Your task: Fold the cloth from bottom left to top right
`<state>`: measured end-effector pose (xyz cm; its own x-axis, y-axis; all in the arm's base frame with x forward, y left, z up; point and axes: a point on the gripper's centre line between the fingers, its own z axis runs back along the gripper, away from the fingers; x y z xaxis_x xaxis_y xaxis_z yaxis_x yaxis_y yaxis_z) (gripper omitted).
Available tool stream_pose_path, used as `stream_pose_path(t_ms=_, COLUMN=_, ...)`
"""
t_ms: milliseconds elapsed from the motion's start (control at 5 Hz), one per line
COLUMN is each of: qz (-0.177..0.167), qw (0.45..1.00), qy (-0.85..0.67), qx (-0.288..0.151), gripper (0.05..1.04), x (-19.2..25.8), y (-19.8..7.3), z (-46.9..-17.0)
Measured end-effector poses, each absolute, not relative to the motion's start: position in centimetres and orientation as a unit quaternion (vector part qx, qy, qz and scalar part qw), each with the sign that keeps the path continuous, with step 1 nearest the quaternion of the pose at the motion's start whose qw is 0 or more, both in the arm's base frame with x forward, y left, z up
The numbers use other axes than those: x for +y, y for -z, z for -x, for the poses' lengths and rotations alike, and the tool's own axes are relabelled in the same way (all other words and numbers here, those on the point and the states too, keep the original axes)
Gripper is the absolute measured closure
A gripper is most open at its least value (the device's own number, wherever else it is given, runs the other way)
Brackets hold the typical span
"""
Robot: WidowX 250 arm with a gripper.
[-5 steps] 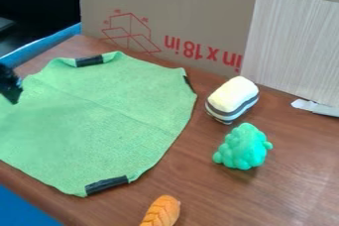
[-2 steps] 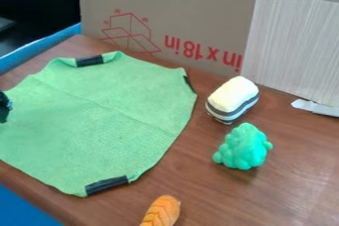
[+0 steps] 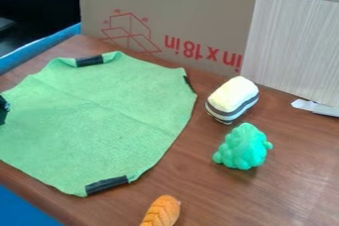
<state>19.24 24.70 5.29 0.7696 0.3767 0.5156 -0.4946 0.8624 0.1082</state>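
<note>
Green cloth: the landmark; the cloth (image 3: 99, 121) lies spread over the bench (image 3: 225, 195), unfolded, its left part cut off by the view's edge.
Cloth's surface: mostly flat, with a faint crease slanting from its upper left down toward its right side.
End effector: a small dark part of the end effector (image 3: 4, 109) shows at the cloth's left side, at the view's edge; whether it is spread, pressed together or pinching the cloth, I cannot tell.
Top strip: the black top strip (image 3: 89, 61) sits on the cloth's far edge, where the fabric curls up a little.
Right strip: the dark right strip (image 3: 189, 82) sits along the cloth's right edge.
Bottom strip: the black bottom strip (image 3: 106, 185) sits on the cloth's near edge.
Striped block: the pale yellow block (image 3: 232, 96) with grey and white bands is just right of the cloth, apart from it.
Green bumpy toy: the bumpy toy (image 3: 243, 146) is right of the cloth, toward its near end.
Orange toy: the ridged orange toy (image 3: 161, 212) is near the cloth's near edge, partly cut off.
Cardboard: the cardboard (image 3: 179, 17) with red print stands behind the cloth.
</note>
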Motion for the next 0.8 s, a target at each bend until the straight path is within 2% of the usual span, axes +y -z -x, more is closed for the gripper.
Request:
stream_pose_path(t_ms=200, qz=-0.115, qw=0.933, qy=-0.235, qx=-0.248, gripper=0.084, x=24.80, y=-4.78, z=-19.29)
stream_pose_path(t_ms=400, qz=-0.110, qw=0.932, qy=-0.239, qx=-0.249, gripper=0.127, x=25.04, y=-4.41, z=-19.00)
stream_pose_path(t_ms=800, qz=-0.099, qw=0.934, qy=-0.231, qx=-0.256, gripper=0.710, x=24.86, y=-4.04, z=-19.27)
